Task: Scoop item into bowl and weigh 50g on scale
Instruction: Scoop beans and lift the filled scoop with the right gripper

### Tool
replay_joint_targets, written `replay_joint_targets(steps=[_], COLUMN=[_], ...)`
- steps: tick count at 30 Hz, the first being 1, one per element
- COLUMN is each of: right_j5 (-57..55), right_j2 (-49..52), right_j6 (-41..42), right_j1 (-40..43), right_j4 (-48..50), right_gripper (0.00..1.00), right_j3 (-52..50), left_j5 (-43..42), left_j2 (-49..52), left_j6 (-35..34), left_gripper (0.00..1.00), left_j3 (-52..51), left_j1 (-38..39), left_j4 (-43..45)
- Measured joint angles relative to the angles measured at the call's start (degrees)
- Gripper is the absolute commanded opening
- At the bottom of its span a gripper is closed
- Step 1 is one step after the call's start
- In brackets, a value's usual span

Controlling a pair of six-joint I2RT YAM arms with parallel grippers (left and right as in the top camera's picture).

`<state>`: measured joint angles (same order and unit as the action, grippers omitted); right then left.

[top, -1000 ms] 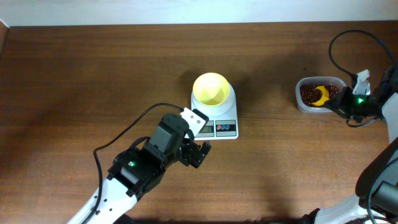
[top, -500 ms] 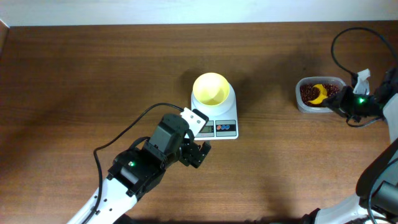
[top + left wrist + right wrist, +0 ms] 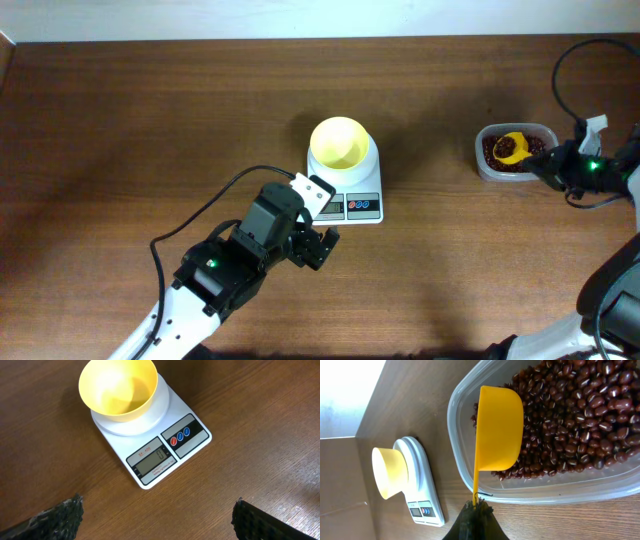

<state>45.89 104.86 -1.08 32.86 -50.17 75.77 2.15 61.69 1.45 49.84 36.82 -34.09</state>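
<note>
Overhead view looks straight down on the surface (image 3: 150, 120); both wrist views sit closer, all sharing the scale (image 3: 165, 452).

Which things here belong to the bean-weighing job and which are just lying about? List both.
Job: beans, clear tub, yellow scoop held by the right end effector, bowl, scale.
Lying about: nothing loose; only the open left end effector near the scale, its cable, the table.

Dark wood-grain worktop (image 3: 130, 130). Clear rounded-rect. plastic tub (image 3: 486, 168) at far right edge. Darker yellow scoop (image 3: 497, 430) sits in tub, thin handle crossing tub's rim. Black cable (image 3: 205, 222) arcs along left arm, lower left; 2nd black cable (image 3: 560, 75) loops by tub.
</note>
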Motion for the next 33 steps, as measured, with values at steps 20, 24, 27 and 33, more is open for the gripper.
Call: replay_joint_targets(steps=[20,24,27,33], right_j5=[14.9,19.0,21.7,23.5], right_j2=[0.0,0.0,0.0,0.0], right_j6=[-3.9,-3.8,-3.8,-3.8], right_j1=[5.9,5.9,5.5,-1.5], right_j4=[-4.5,-4.5,-4.5,-4.5], right_gripper=[0.04,0.04,0.04,0.04], right_j3=[0.0,0.0,0.0,0.0], left_j5=[0.0,0.0,0.0,0.0], left_j2=[0.0,0.0,0.0,0.0], left_j6=[0.0,0.0,0.0,0.0], left_gripper=[0.99,0.99,0.99,0.99], left_j3=[0.0,0.0,0.0,0.0], left_j1=[0.0,0.0,0.0,0.0], left_j4=[0.0,0.0,0.0,0.0])
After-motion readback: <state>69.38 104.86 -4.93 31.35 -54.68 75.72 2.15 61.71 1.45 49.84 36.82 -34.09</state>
